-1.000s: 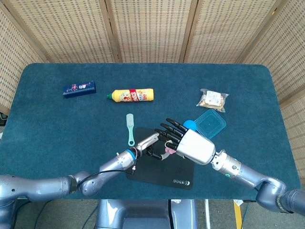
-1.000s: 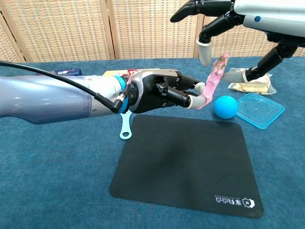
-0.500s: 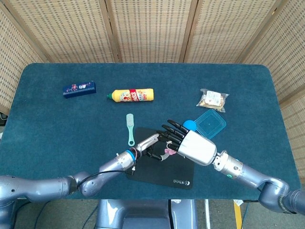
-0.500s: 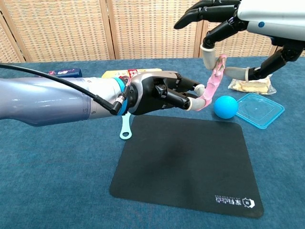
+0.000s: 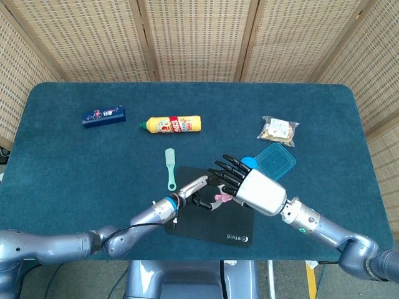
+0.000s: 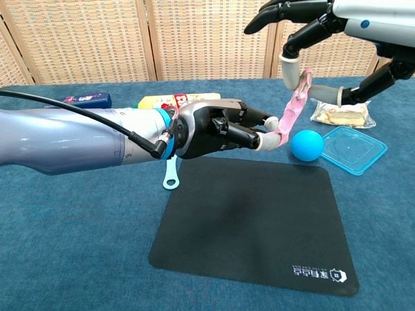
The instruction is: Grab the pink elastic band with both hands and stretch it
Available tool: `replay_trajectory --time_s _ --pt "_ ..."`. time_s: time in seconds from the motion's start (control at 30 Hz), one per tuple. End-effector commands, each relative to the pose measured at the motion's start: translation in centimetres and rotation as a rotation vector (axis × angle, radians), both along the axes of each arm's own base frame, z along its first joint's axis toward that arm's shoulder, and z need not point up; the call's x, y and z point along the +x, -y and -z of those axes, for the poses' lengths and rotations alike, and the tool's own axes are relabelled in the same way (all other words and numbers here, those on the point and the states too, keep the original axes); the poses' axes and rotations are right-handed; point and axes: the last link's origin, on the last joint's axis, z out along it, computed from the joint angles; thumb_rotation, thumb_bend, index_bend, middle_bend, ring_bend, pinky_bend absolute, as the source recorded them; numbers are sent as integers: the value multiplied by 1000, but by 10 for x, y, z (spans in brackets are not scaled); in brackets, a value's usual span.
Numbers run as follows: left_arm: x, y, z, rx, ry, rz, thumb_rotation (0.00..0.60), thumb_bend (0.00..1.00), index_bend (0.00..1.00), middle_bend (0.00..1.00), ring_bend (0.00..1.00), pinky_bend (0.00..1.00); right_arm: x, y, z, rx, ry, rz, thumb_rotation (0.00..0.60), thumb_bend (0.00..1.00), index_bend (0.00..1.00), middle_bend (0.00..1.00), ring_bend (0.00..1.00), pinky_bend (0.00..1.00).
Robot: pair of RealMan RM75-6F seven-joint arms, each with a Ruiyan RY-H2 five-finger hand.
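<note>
Both hands on the pink band now, mid-stretch by the look of it. Strung taut on a slant above the far edge of the black mat, lower end at the left hand, upper end at the right hand. Left fingertips curled in, pinching the band's lower end. Right thumb and one finger clamped on the top end, other fingers fanned out wide. Blue ball and clear blue lid just past the mat, to the right of the stretch. Probably calls for pulling further apart next, right hand up and away, left staying put. Grip looks thin at the top, so could slip if yanked.
</note>
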Motion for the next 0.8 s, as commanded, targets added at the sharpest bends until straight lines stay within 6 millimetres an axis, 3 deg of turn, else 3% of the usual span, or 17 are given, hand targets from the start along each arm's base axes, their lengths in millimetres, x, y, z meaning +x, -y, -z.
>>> replay_trajectory --time_s 0.03,0.43,0.8 --pt "0 0 0 2 0 -1 600 486 816 0 0 0 -1 0 0 -2 0 1 600 600 720 184 0 0" --pt "-6 -4 -3 27 -6 -16 600 485 827 0 0 0 -1 1 -2 -23 11 -6 600 599 728 190 0 0" --pt "-35 -15 -15 58 -27 -88 600 487 831 0 0 0 -1 5 -10 -63 22 2 600 599 729 193 0 0"
